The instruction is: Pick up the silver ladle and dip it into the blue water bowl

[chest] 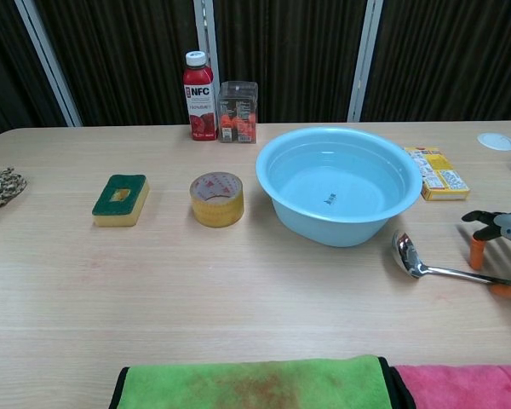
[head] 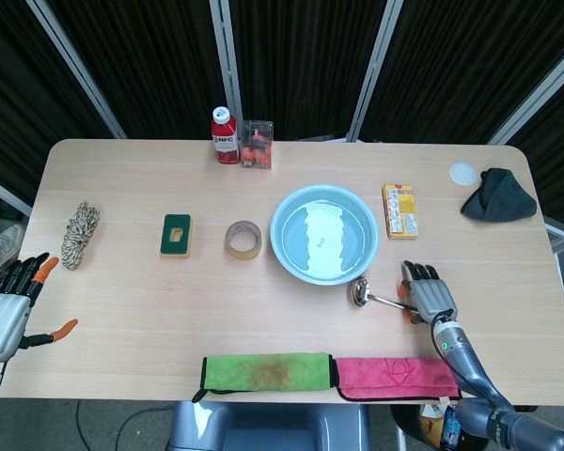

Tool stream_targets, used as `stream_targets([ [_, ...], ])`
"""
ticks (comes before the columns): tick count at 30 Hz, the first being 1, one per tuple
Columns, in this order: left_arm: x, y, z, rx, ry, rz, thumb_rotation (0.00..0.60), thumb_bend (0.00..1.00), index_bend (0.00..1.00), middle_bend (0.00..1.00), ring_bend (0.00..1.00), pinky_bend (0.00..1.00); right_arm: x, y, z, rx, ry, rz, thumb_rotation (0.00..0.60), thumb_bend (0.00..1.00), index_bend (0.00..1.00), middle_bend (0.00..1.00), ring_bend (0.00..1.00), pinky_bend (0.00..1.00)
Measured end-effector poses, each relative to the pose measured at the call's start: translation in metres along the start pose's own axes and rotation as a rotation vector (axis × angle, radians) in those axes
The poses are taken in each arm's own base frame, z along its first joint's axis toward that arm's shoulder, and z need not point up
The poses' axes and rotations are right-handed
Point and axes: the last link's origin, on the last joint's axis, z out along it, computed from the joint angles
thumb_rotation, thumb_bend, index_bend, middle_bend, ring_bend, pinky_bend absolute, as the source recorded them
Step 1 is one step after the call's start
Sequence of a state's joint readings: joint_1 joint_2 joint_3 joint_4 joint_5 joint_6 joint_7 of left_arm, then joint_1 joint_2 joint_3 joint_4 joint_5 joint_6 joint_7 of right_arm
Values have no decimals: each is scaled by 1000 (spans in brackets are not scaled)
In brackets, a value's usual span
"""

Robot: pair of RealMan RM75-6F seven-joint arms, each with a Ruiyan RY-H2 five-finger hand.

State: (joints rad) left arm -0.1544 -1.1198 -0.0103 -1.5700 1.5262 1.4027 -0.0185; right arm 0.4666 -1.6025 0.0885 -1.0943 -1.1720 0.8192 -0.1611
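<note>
The silver ladle lies flat on the table just right of the blue water bowl, its cup near the bowl's wall and its thin handle running right. My right hand hovers over the handle's far end, fingers spread; in the chest view the right hand has an orange-tipped finger and thumb either side of the handle, not closed on it. My left hand stays at the table's front left corner, fingers apart, holding nothing. The bowl holds water.
A tape roll, green sponge and rope coil lie left of the bowl. A red bottle and clear box stand at the back. Yellow box, black cloth, white lid sit right. Green towel and pink towel line the front edge.
</note>
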Motion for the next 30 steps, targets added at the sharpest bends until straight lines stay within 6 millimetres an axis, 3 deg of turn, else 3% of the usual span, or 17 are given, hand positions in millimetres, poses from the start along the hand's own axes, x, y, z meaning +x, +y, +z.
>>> stream_targets([
  [11, 1, -1, 0, 0, 8, -4, 376, 185, 0, 0, 0, 0, -2, 1, -1, -17, -31, -12, 600, 323, 576, 0, 0, 0],
  [30, 2, 0, -1, -15, 9, -9, 373, 186, 0, 0, 0, 0, 8, 3, -7, -22, 5, -36, 600, 364, 628, 0, 0, 0],
])
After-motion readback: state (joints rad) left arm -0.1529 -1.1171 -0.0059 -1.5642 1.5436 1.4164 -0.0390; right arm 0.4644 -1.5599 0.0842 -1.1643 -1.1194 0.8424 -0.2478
